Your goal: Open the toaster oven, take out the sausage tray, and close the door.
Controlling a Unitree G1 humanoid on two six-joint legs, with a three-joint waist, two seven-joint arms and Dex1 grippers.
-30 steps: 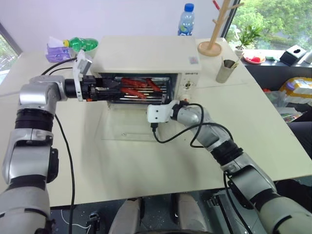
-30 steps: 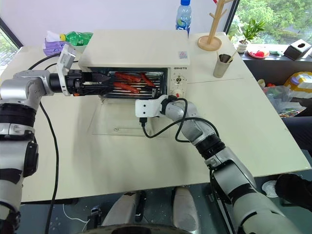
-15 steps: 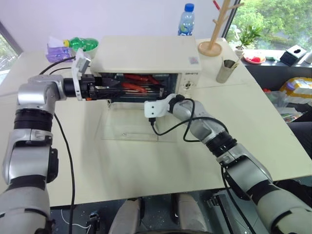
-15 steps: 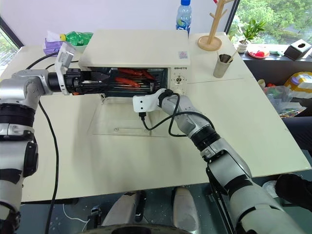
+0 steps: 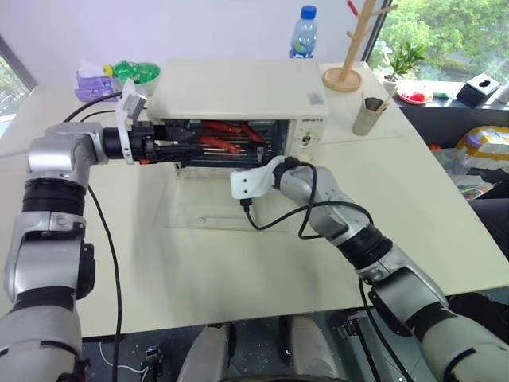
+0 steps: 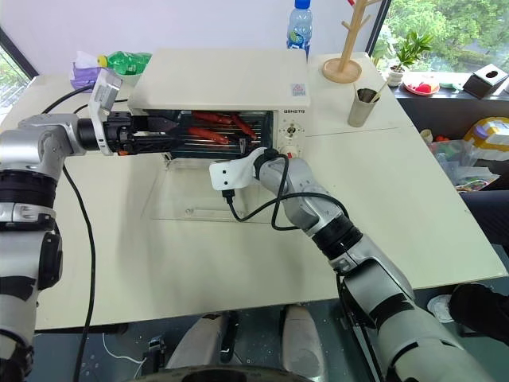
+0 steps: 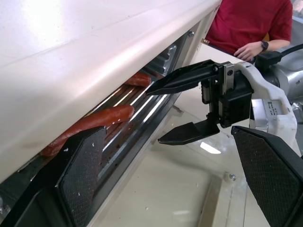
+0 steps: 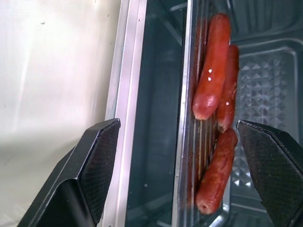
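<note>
A: Left of the oven (image 5: 238,91), the left pincer (image 5: 193,138) stands at the mouth, fingers apart, gripping nothing. If it pushes in crooked, it could jam the tray (image 8: 246,118) against the oven wall.

B: The tray sits inside the oven with the sausages (image 5: 223,143); the door (image 5: 215,208) lies flat in front. The right pincer (image 7: 189,106), fingers apart too, faces the tray edge. A shallow bite could tip it and roll the sausages off.

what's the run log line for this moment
door: open, flat | tray: in oven | left gripper: open at oven mouth | right gripper: open, facing sausages
</note>
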